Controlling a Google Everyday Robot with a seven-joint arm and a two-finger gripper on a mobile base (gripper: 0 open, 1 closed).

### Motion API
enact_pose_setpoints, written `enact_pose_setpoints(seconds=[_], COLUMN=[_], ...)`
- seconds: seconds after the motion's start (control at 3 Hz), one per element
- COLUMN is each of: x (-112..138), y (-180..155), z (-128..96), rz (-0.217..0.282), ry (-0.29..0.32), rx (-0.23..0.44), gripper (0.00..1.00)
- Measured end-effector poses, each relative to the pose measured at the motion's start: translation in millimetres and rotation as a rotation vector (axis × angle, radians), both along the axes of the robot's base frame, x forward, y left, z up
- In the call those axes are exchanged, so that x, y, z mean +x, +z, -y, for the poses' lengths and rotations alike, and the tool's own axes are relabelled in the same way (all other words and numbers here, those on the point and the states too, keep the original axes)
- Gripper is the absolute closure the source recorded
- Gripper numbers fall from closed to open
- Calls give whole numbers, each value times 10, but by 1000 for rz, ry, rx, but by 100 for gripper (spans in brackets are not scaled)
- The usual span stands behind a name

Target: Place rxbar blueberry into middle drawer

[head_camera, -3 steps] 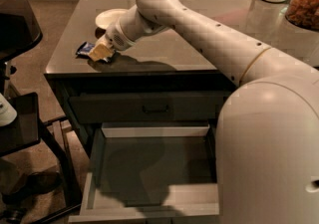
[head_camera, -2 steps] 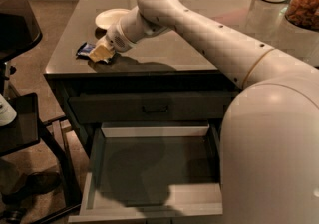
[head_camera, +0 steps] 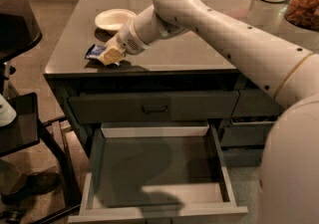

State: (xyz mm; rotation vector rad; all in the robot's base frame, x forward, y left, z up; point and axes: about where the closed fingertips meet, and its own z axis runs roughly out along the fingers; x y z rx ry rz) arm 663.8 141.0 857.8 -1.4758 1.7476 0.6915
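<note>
While the drawer (head_camera: pixel 159 168) stood open below, the gripper (head_camera: pixel 110 55) held the bar (head_camera: pixel 93 51) and carried it along.

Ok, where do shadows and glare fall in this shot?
Camera view: the arm throws a broad shadow across the floor of the middle drawer; the hand, holding the rxbar blueberry just over the counter, leaves a dark patch beneath; pale glare streaks the counter's far end.

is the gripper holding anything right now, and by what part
Yes. The gripper holds one end of the rxbar blueberry, which is lifted just off the countertop.
</note>
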Motion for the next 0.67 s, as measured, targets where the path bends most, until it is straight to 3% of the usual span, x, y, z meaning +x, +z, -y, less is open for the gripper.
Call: enact_pose_setpoints(seconds=[0.67], x=[-594], y=[152], z=[445], rz=[53], ry=[32], rx=[-66], gripper=[100])
